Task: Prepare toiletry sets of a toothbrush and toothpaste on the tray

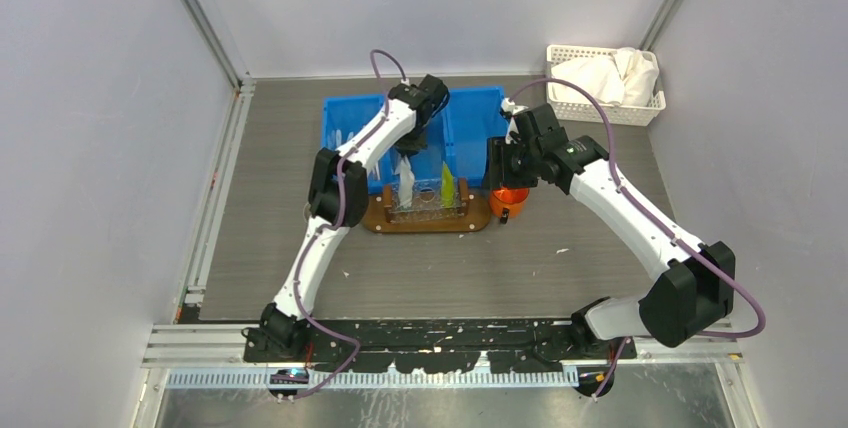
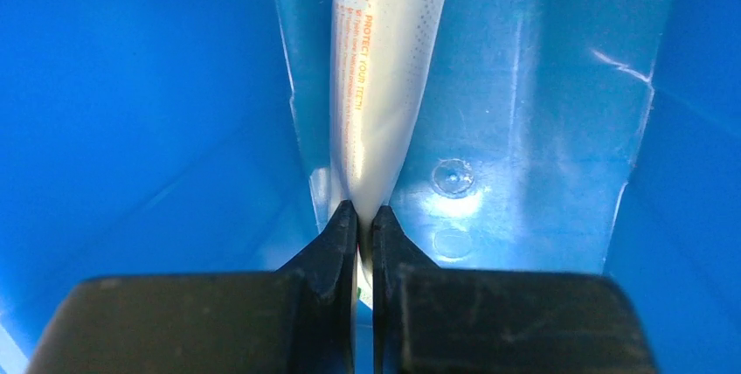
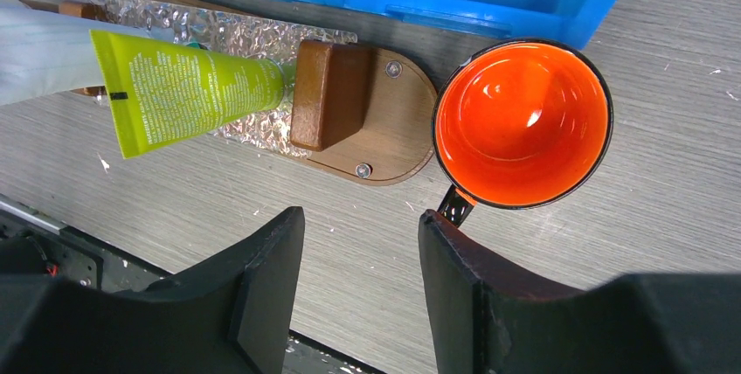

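Observation:
My left gripper (image 2: 364, 217) is shut on the crimped end of a white toothpaste tube (image 2: 376, 86) with orange print, inside the blue bin (image 2: 131, 112). In the top view this gripper (image 1: 410, 145) is over the bin's middle compartment and hides that tube. The dark-brown tray (image 1: 480, 218) lies in front of the bin and carries a white tube (image 1: 405, 183) and a yellow-green tube (image 1: 447, 185). My right gripper (image 3: 363, 221) is open and empty above the table, near the tray's right end (image 3: 398, 121). The yellow-green tube (image 3: 188, 90) shows there too.
An orange cup (image 3: 522, 121) stands against the tray's right end, under my right wrist (image 1: 508, 198). Pale thin sticks lie in the bin's left compartment (image 1: 338, 138). A white lattice basket (image 1: 605, 88) with cloth sits at the back right. A clear bubbled sheet (image 3: 227, 33) covers the tray's middle.

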Robot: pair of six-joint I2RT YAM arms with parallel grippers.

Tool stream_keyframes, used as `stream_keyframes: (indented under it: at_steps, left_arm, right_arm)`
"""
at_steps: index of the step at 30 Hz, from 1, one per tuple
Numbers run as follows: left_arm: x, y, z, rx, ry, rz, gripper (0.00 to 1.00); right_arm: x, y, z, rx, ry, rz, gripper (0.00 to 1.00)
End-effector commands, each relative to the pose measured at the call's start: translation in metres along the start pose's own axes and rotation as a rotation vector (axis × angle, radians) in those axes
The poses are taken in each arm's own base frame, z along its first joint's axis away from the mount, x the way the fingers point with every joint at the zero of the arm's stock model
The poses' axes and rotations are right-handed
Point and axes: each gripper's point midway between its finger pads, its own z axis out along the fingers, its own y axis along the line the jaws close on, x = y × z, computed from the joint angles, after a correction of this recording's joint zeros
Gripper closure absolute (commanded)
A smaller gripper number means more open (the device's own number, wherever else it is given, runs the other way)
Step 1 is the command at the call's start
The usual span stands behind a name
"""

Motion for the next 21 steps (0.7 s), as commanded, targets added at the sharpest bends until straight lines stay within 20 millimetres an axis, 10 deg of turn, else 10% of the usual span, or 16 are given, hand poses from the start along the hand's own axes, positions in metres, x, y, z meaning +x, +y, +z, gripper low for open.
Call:
stream_keyframes:
  at_steps: [1,12,21]
  left_arm:
    - [0.004,-0.023,0.000,0.144,0.032,-0.011,0.99]
    - [-0.061,-0.058,-0.098,0.586,-0.108,-0.200,0.99]
    - [-0.106,-0.034,-0.160,0.723,-0.177,-0.355,0.99]
  right_arm:
    - [-0.012,0.007,-0.014,-0.032,-0.052,-0.022,0.44]
    - [-0.019,0.009,-0.018,-0.038,-0.097,-0.023,0.46]
    - [-0.030,0.013,-0.036,-0.070,-0.213,-0.051,0.48]
